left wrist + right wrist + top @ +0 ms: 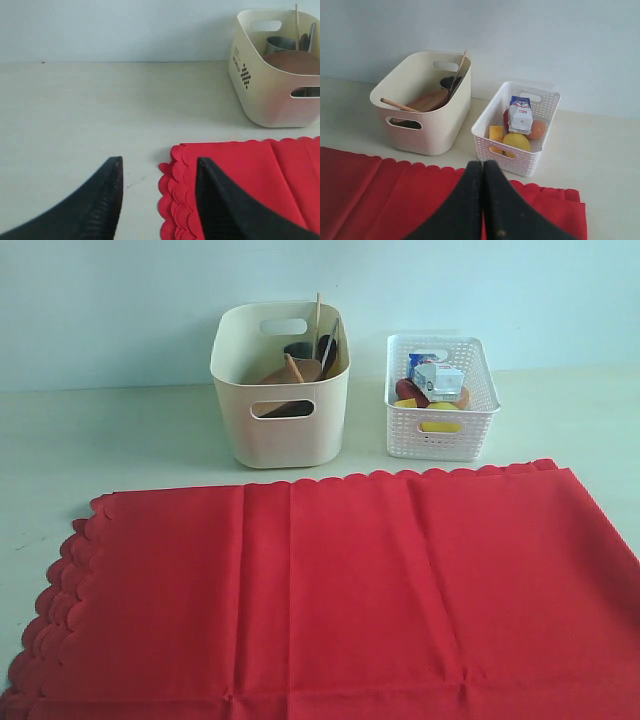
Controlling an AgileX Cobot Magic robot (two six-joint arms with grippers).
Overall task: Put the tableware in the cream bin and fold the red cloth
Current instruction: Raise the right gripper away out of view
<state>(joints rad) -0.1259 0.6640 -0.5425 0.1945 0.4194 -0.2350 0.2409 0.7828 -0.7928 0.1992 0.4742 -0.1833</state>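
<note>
Lying flat, red cloth (330, 590) fronts cream bin (280, 445).

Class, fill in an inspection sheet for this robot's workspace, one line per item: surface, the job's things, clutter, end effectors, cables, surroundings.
Surface: pale table, a few small specks.
Job's things: red cloth spread flat, not folded, crease lines showing; cream bin upright behind it, holding the wooden plate, steel cup and other utensils.
Clutter: white lattice basket beside the bin, holding a milk carton and other food.
End effectors: left end effector open at the cloth's scalloped edge, empty; right end effector shut above the cloth, empty.
Cables: nothing seen.
Surroundings: plain pale wall behind.
</note>
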